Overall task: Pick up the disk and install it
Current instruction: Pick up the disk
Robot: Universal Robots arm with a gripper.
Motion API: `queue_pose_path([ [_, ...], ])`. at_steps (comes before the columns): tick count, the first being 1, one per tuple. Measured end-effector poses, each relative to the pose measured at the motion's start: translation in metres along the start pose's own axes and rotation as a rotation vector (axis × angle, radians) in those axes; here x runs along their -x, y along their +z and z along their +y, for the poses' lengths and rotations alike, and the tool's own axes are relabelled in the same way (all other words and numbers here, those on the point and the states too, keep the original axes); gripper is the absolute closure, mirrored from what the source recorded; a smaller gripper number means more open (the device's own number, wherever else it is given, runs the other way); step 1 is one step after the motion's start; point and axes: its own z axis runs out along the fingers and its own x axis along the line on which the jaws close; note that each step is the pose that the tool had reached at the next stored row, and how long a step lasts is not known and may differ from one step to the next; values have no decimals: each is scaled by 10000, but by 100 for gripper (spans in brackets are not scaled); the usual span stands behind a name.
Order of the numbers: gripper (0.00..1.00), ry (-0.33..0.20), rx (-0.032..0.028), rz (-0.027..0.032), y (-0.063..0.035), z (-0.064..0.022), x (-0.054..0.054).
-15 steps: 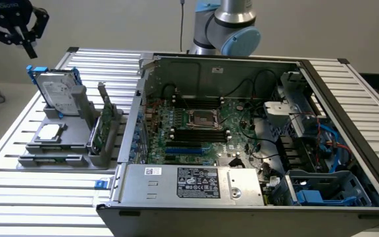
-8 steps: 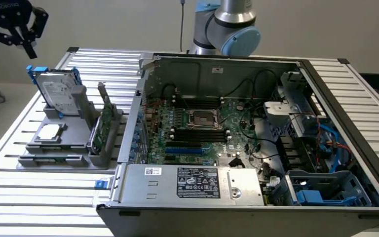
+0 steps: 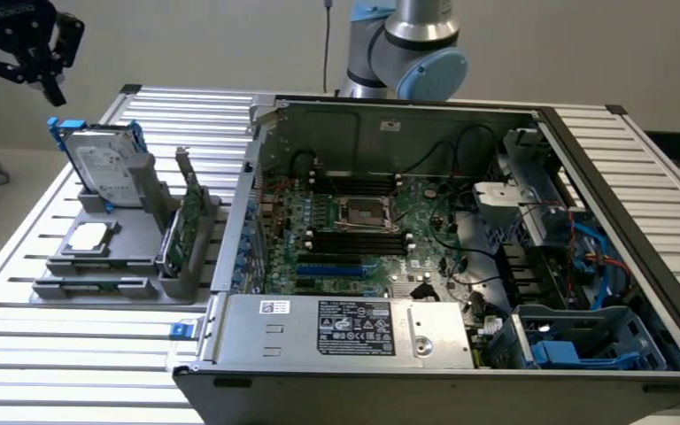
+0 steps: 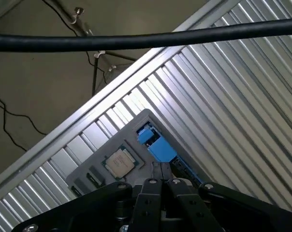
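The gripper [image 3: 47,84] hangs in the exterior view's upper left, fingers together. Below, the disk [image 3: 106,168] stands upright in a grey holder [image 3: 104,266].

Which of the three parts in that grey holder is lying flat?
The small silver square chip, resting flat in the grey holder. The blue-framed disk and the thin green card both stand on edge.

Exterior view high, oblique over table [image 3: 68,354]; wrist view steeply downward; shared: disk [image 3: 104,168] [image 4: 155,142], grey holder [image 3: 92,288] [image 4: 143,117].
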Motion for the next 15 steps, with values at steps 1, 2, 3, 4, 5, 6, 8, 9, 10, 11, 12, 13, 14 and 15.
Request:
queue_pose_path([
  [1, 89, -180, 0, 11, 2, 0, 0],
  [2, 89, -360, 1, 24, 3, 0, 0],
  [3, 89, -549, 2, 36, 4, 0, 0],
  [4, 89, -730, 4, 49, 5, 0, 0],
  [5, 89, -913, 4, 61, 7, 0, 0],
  [6, 89, -1094, 5, 74, 8, 0, 0],
  [8, 89, -1452, 7, 98, 11, -1, 0],
  [9, 89, -1633, 8, 110, 13, -1, 0],
  [10, 89, -1811, 8, 122, 15, -1, 0],
  [11, 89, -1991, 9, 134, 17, -1, 0],
  [12, 89, -2186, 10, 147, 19, -1, 0],
  [13, 89, -2366, 11, 159, 22, -1, 0],
  [14, 89, -2545, 12, 172, 24, -2, 0],
  [15, 89, -2724, 13, 184, 27, -2, 0],
])
